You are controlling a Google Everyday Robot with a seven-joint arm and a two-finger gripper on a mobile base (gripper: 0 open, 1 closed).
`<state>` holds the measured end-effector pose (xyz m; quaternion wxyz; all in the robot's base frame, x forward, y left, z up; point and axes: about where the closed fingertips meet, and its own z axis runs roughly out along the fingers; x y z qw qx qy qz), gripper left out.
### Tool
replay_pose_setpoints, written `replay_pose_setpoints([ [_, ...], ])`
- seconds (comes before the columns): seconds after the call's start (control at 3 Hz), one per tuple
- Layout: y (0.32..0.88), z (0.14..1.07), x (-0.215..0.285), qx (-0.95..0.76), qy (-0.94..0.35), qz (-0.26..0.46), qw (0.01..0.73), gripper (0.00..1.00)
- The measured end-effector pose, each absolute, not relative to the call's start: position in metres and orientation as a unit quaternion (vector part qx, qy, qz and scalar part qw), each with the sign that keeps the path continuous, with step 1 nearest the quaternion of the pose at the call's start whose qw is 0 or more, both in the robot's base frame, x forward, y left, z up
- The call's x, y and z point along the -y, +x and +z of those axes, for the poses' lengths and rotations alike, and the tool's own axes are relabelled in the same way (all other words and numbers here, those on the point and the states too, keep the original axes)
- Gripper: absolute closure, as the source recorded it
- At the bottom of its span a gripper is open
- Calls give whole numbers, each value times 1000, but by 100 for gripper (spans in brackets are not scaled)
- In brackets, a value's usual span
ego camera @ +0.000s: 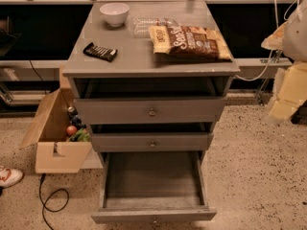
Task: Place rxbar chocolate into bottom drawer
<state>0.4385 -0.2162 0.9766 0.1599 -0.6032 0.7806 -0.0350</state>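
The rxbar chocolate (100,51) lies flat on the left side of the cabinet top (139,59), near the front. The gripper (287,94) hangs at the right edge of the view, well apart from the bar. It is open and holds nothing. The bottom drawer (152,213) is pulled out.

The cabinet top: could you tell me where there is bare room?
Free: front strip between rxbar chocolate and snack bag; the open bottom drawer is bare. Crowded: back, with bowl and clear packet. The gripper sits far right.
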Motion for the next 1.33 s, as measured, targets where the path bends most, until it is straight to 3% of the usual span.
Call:
replay_pose_setpoints([
  [1.33, 484, 967, 179, -794, -564, -1, 225, 0],
])
